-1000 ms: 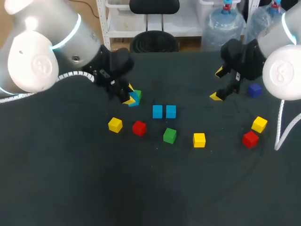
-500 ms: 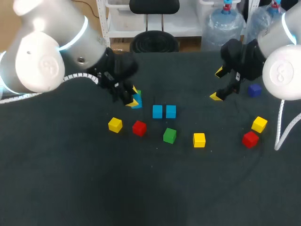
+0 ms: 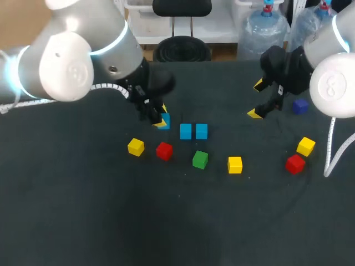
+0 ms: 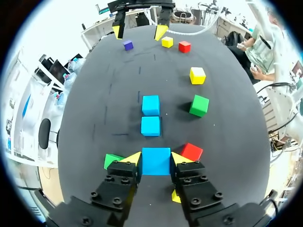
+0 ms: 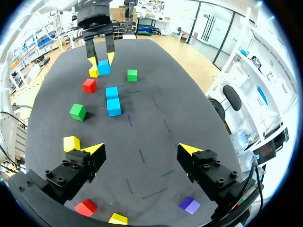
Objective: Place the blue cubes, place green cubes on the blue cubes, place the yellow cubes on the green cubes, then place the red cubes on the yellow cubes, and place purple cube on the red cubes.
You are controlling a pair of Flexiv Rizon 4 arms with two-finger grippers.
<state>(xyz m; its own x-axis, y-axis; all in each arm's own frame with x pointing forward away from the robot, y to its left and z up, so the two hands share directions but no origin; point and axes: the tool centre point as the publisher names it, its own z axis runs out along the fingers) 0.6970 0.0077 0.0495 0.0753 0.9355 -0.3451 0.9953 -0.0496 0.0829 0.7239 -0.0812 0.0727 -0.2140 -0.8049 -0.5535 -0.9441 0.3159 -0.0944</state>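
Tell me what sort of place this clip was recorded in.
Probably a robot lab test bench: a dark table holds loose small cubes, among them a red cube and a green cube, and two arms reach over it, the left gripper shut on a blue cube, the right gripper open.

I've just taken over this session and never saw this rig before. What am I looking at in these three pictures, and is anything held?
Two robot arms stand at a dark table. The rectangular picture looks down from above; each round one comes from a camera on an arm's wrist. The left gripper is shut on a blue cube. Two more blue cubes lie ahead of it, close together. The right gripper is open and empty. Scattered around lie green cubes, yellow cubes, red cubes and one purple cube.
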